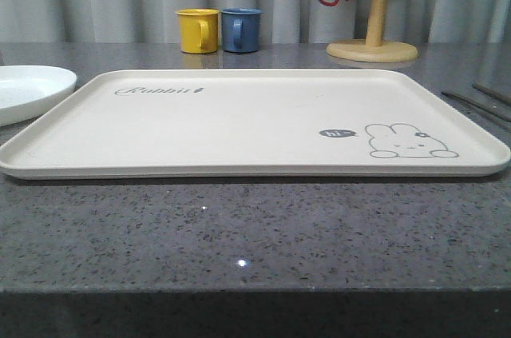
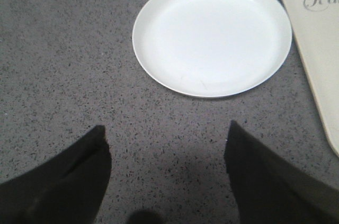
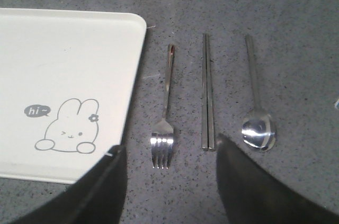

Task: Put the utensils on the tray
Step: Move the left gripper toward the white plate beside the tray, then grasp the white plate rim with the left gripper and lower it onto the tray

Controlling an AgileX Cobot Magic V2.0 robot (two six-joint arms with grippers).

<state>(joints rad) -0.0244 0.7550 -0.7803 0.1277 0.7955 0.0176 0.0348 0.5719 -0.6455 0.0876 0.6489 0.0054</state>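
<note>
Three utensils, fork (image 3: 165, 108), chopsticks (image 3: 207, 92) and spoon (image 3: 257, 100), lie on the bench beside the empty tray's (image 1: 239, 126) right edge; the plate (image 2: 212, 34) sits off its left edge. Both grippers, left (image 2: 167, 173) and right (image 3: 167, 181), hover with fingers spread and empty, so no pick seems begun; next, probably, the right descends on the fork.

Soft, even indoor light falls from above, leaving small white glints on the speckled bench (image 1: 239, 226) near its front edge, bright reflections on the spoon (image 3: 259, 131) bowl and fork (image 3: 162, 142) tines, and dark, slightly blurred jaws.
</note>
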